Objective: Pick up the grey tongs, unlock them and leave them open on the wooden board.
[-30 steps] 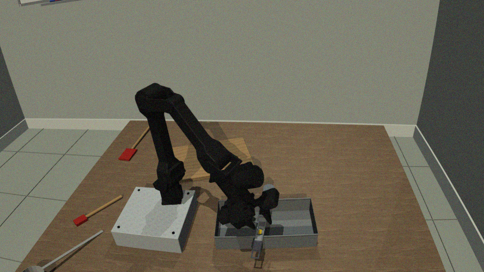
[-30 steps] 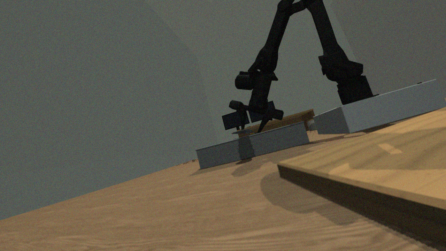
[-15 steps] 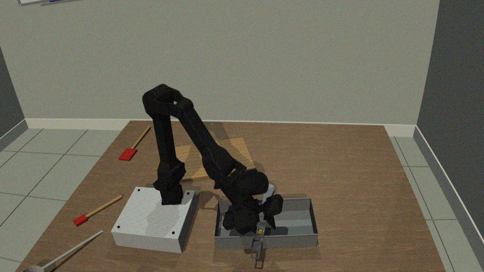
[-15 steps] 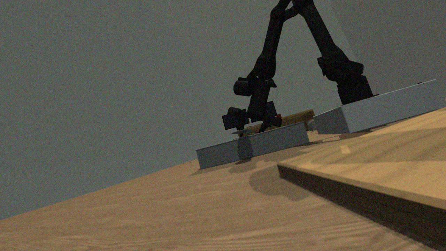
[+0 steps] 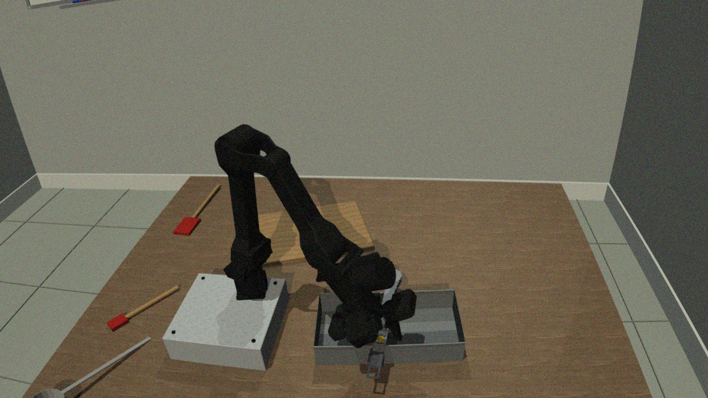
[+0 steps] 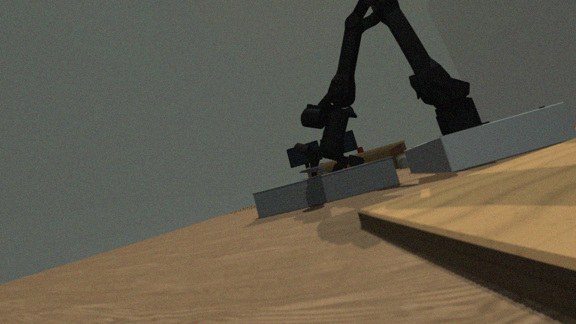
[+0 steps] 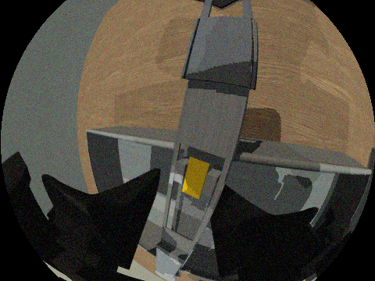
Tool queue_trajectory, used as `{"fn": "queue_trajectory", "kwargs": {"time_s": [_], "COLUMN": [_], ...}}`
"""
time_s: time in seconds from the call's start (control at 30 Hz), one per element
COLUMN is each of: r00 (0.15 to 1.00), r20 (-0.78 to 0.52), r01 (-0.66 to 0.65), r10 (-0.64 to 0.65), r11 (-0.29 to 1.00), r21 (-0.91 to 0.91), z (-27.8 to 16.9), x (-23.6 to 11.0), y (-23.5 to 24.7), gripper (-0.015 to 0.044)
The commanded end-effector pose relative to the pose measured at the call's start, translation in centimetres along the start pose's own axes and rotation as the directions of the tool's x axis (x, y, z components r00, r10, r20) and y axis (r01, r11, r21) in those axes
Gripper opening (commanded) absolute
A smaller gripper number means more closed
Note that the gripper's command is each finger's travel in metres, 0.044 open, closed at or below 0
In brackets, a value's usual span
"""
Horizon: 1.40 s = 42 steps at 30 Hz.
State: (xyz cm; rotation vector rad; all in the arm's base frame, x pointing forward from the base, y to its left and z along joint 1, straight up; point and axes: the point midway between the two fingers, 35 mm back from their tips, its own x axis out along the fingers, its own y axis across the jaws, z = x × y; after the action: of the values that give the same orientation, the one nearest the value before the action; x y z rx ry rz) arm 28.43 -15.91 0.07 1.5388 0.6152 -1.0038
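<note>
In the top view, a long-handled metal utensil (image 5: pixel 106 364) is seen at the lower left of the frame, its round end cut off by the edge. Above it lies a small red-headed spatula (image 5: pixel 118 321), and a larger red-headed spatula (image 5: pixel 187 225) is placed farther up, at the left edge of the table (image 5: pixel 495 237) (image 6: pixel 201 273). Right of these, the black arm (image 5: pixel 292 190) (image 6: pixel 411 40) is mounted on a pale block (image 5: pixel 193 317) (image 6: pixel 503 137). The wooden board (image 5: pixel 346 218) (image 6: pixel 483 209) is partly hidden by the arm near the centre; in the exterior view its corner fills the lower right. Right of the block, at lower centre, the roasting tin (image 5: pixel 425 354) (image 6: pixel 354 185) (image 7: pixel 129 138) is crossed by the grey tongs (image 5: pixel 377 355) (image 6: pixel 312 170) (image 7: pixel 212 117), whose looped end is extended past its near wall. A yellow piece (image 5: pixel 381 339) (image 7: pixel 195 177) is seen on them, at the centre of the wrist view. The gripper (image 5: pixel 381 336) (image 6: pixel 325 169) (image 7: pixel 183 178) is lowered over the tin, its fingers apart on either side of the tongs; whether these are clamped cannot be told.
</note>
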Motion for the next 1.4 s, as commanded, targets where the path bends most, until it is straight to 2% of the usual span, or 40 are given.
{"fn": "queue_trajectory", "kwargs": {"time_s": [0.0,0.27,0.5,0.73,1.37], "r00": [1.000,1.000,1.000,1.000,1.000], "r20": [0.000,0.000,0.001,0.004,0.004], "r01": [-0.001,-0.001,-0.001,0.001,0.001], "r10": [0.001,0.001,0.001,-0.001,-0.001], "r11": [1.000,1.000,1.000,1.000,1.000], "r21": [0.000,0.000,0.000,0.004,0.004], "z": [0.0,0.0,0.0,0.0,0.0], "x": [-0.1,-0.1,-0.6,-6.5,-6.7], "y": [0.0,0.0,0.5,3.8,3.9], "gripper": [0.0076,0.0023,-0.0150,-0.0150,-0.0150]}}
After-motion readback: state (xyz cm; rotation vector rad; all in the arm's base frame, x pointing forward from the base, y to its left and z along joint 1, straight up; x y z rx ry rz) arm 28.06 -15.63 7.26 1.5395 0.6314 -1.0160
